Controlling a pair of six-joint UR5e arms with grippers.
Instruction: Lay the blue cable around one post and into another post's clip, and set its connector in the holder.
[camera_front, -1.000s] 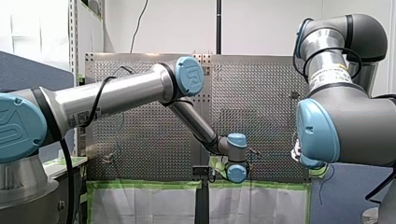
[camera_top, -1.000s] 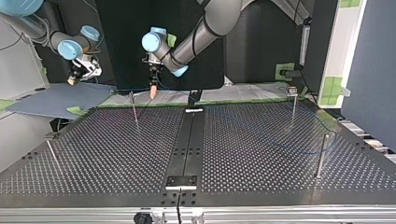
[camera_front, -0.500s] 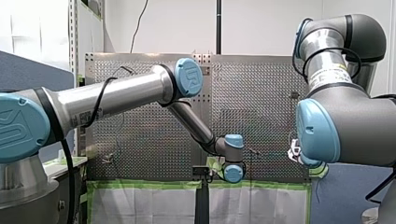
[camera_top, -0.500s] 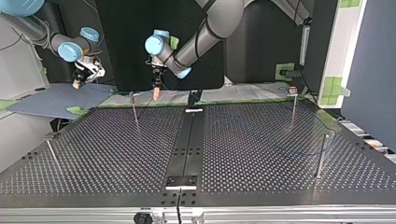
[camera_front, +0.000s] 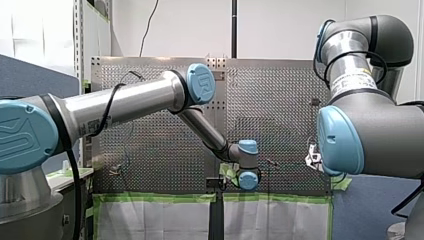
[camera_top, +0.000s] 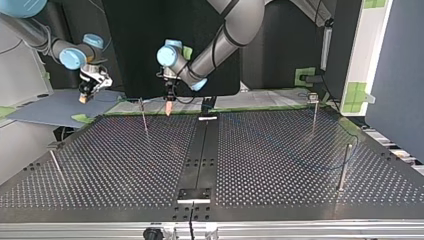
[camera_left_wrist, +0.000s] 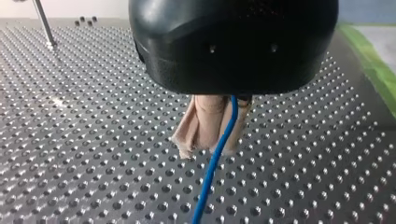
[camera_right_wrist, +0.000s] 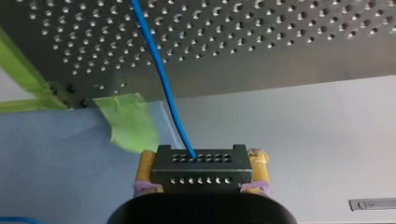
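Observation:
In the left wrist view my left gripper (camera_left_wrist: 208, 148) is shut on the blue cable (camera_left_wrist: 208, 186), which runs out between its beige pads just above the perforated table (camera_left_wrist: 93, 140). In the top view that gripper (camera_top: 169, 106) hangs beside a thin post (camera_top: 144, 116) at the table's far edge. My right gripper (camera_right_wrist: 201, 158) is shut on the black connector (camera_right_wrist: 198, 169), its yellow pads on both sides. The cable (camera_right_wrist: 161, 74) leads from the connector towards the table. In the top view my right gripper (camera_top: 85, 96) is off the table's far left corner.
Further posts stand at the top view's right (camera_top: 314, 111) (camera_top: 343, 167) and near left (camera_top: 55, 164). A metal holder (camera_top: 194, 195) sits on the centre strip near the front edge, another (camera_top: 207, 118) at the far edge. Green tape (camera_right_wrist: 128, 122) marks the table corner.
My left gripper has moved slightly to the top view's right and lower towards the table with the cable. My right gripper has also drifted right and down with the connector.

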